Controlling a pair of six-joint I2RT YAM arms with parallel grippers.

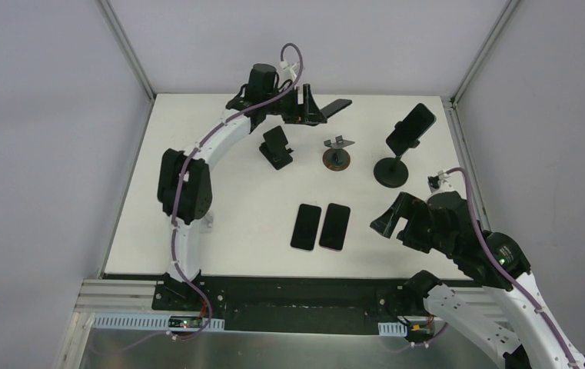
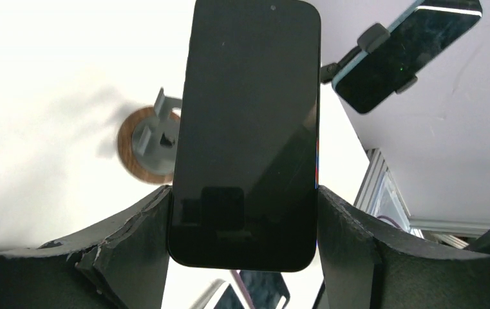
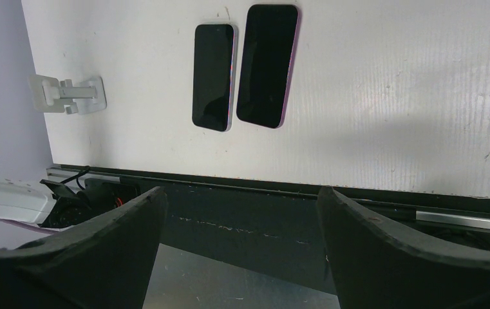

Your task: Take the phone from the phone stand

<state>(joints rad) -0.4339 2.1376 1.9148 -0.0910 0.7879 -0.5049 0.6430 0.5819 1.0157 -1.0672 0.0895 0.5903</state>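
My left gripper [image 1: 308, 108] is shut on a black phone [image 1: 337, 108] and holds it in the air at the back of the table. In the left wrist view the phone [image 2: 245, 129] stands between the fingers [image 2: 132, 238], gripped by its long edges. Below it is an empty small stand with a round wooden base [image 1: 337, 158], also seen in the left wrist view [image 2: 145, 145]. A second phone [image 1: 411, 127] sits clamped on a tall black stand [image 1: 391, 171]. My right gripper [image 1: 391, 219] is open and empty, near the front right.
An empty black folding stand [image 1: 276, 146] sits left of the round one. Two phones [image 1: 305, 226] [image 1: 334, 226] lie flat side by side at the front middle, also in the right wrist view [image 3: 214, 76] [image 3: 267, 64]. A white bracket [image 3: 68, 94] lies by the left arm's base.
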